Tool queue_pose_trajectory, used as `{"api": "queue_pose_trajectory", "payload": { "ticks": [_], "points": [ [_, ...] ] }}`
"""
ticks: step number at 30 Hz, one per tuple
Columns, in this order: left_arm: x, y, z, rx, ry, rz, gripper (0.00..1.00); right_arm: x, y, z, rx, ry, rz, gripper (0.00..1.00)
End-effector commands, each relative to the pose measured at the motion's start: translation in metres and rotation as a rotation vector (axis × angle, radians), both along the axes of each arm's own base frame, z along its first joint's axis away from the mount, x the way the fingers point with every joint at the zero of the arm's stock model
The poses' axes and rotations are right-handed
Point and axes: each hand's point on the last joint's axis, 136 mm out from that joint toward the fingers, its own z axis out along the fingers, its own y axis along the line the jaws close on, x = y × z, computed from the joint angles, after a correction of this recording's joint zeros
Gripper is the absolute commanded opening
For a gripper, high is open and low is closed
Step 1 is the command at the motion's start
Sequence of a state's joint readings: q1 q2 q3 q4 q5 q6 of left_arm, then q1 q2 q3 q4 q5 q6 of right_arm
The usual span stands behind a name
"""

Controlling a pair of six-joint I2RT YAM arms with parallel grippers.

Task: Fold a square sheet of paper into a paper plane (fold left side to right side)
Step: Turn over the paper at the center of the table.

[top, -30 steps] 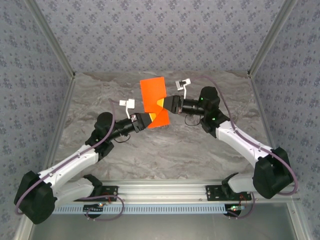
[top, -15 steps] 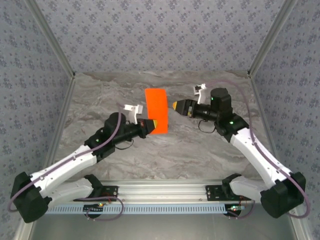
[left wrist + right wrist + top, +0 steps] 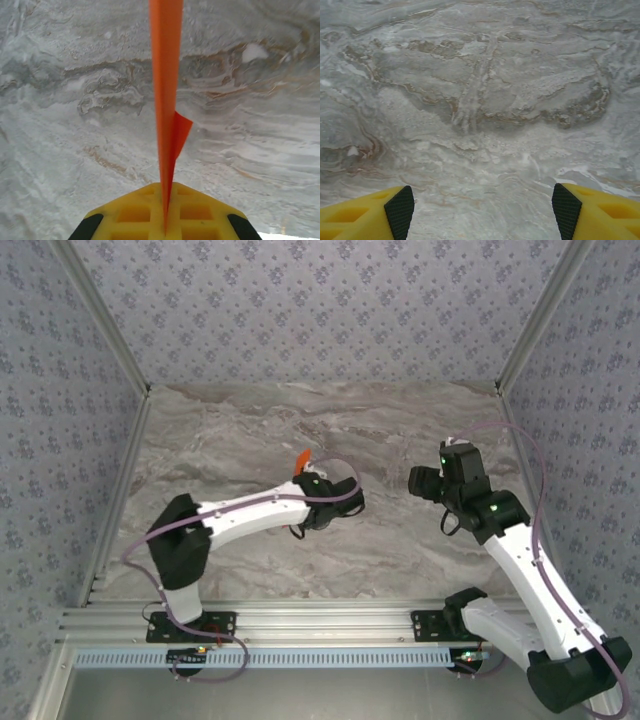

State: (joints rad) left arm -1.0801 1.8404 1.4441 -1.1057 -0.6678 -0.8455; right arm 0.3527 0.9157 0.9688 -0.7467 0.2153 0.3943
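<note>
Two yellow fingers of the left tool (image 3: 165,224) pinch the orange paper (image 3: 166,75), which runs edge-on up the frame's centre above the tabletop (image 3: 60,125); the right tool (image 3: 482,212) stands spread, well apart

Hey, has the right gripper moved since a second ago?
Yes. The right gripper has pulled back to the right, toward the table's right edge, and now stands open, apart from the orange paper.
</note>
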Motion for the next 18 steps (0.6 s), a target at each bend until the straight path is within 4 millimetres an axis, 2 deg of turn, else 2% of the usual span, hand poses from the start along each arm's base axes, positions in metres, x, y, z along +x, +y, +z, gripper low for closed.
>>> {"api": "queue_pose_trajectory", "payload": {
  "ticks": [1, 6, 12, 18],
  "points": [
    [-0.002, 0.003, -0.01, 0.117, 0.061, 0.001, 0.0, -0.011, -0.017, -0.004, -0.069, 0.015, -0.037, 0.77],
    [0.003, -0.025, -0.056, 0.145, 0.227, -0.02, 0.0, -0.017, -0.021, -0.003, -0.071, 0.009, -0.04, 0.78],
    [0.004, -0.055, -0.083, 0.098, 0.335, -0.067, 0.01, -0.023, -0.025, -0.006, -0.101, 0.028, -0.039, 0.85],
    [0.001, -0.093, -0.09, -0.05, 0.434, -0.127, 0.25, -0.022, -0.024, -0.01, -0.109, 0.038, -0.022, 0.94]
  ]
}}
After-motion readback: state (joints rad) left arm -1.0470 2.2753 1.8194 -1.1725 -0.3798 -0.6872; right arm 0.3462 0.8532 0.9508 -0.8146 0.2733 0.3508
